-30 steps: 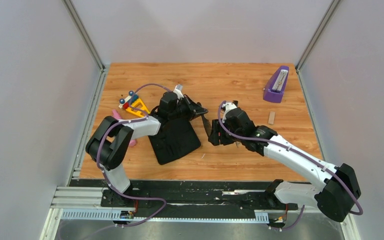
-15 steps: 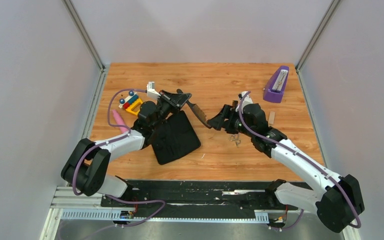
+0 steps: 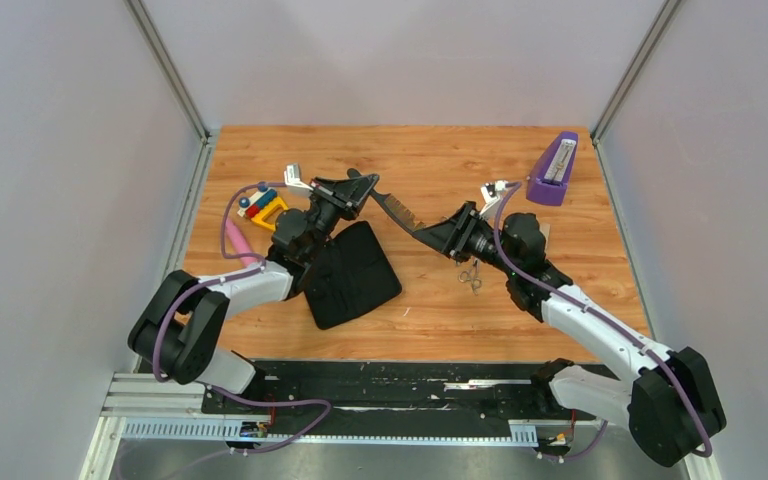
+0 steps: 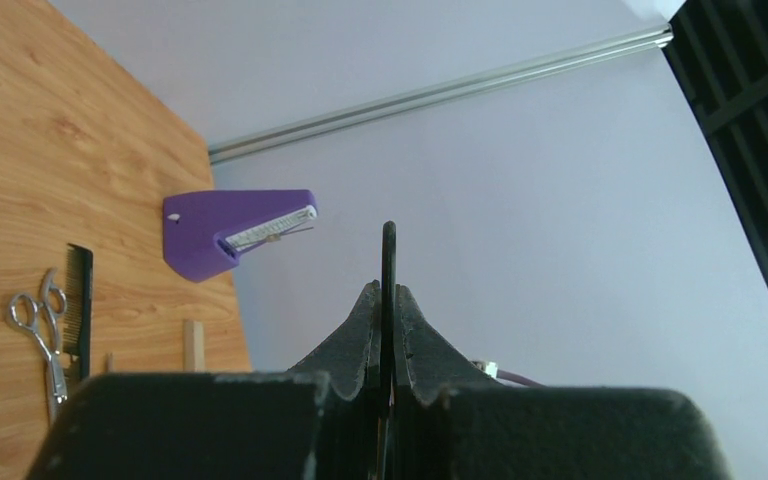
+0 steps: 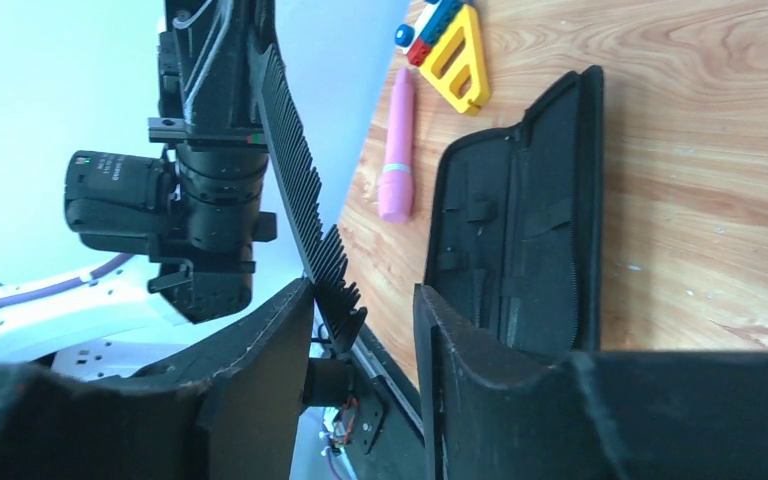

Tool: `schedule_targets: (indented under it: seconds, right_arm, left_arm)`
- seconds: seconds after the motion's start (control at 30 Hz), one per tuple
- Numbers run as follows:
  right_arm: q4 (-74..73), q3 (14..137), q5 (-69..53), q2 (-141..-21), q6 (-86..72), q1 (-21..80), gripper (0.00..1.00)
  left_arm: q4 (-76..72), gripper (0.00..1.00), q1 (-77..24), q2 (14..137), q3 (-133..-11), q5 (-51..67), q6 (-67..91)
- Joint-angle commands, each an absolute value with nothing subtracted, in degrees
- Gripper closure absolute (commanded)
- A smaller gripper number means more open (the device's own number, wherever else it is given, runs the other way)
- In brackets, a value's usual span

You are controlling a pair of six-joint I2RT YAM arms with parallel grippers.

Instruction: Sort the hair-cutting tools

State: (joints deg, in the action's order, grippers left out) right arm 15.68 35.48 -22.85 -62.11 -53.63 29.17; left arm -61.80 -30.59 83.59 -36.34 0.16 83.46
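Note:
My left gripper [image 3: 358,187] [image 4: 389,292] is shut on a slim black comb [image 3: 397,213] and holds it in the air, slanting toward the right arm. My right gripper [image 3: 432,236] [image 5: 360,300] is open with the comb's toothed end [image 5: 332,268] between its fingers, close to the left finger. Silver scissors [image 3: 471,276] [image 4: 36,322] lie on the table below the right wrist. A straight black comb [image 4: 80,310] lies beside them; the right arm hides it in the top view. I see a second pair of scissors.
The black zip case [image 3: 352,272] [image 5: 520,230] lies open under the left arm. A pink tube [image 3: 234,238] [image 5: 397,150] and a yellow toy [image 3: 267,209] lie at the left. A purple wedge-shaped object [image 3: 553,168] and a small wooden block [image 3: 544,234] sit at the right.
Both grippers have risen and moved toward the back with the comb between them. The right arm has swung away and uncovered one pair of scissors.

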Motion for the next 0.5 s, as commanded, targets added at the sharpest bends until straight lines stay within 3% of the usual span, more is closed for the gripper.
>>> schedule_targets:
  seconds: [0.0, 0.17, 0.2, 0.23, 0.33, 0.47]
  right_arm:
    - [24.3, 34.3, -26.1, -61.5, -56.4, 28.8, 0.64]
    - [27.7, 33.2, -27.6, -62.4, -58.1, 28.7, 0.95]
    - [27.7, 33.0, -27.5, -62.3, -58.3, 28.6, 1.00]
    - [27.7, 32.7, -27.2, -62.0, -58.2, 28.5, 1.00]
    - [26.9, 31.8, -26.9, -60.6, -58.1, 27.6, 1.00]
    - [24.7, 30.2, -27.2, -58.4, -57.5, 25.5, 1.00]
  left_arm:
    - [-68.1, 0.94, -30.7, 83.5, -36.2, -1.5, 85.3]
    - [-70.1, 0.91, -30.7, 84.0, -35.8, -1.6, 85.7]
    - [-70.3, 0.87, -30.7, 84.2, -35.8, -1.6, 85.5]
    - [-70.6, 0.84, -30.7, 84.2, -35.5, -1.8, 85.3]
    - [-70.2, 0.62, -30.6, 83.7, -34.3, -1.8, 79.3]
    - [-56.0, 0.36, -29.9, 79.8, -33.7, -1.1, 65.8]
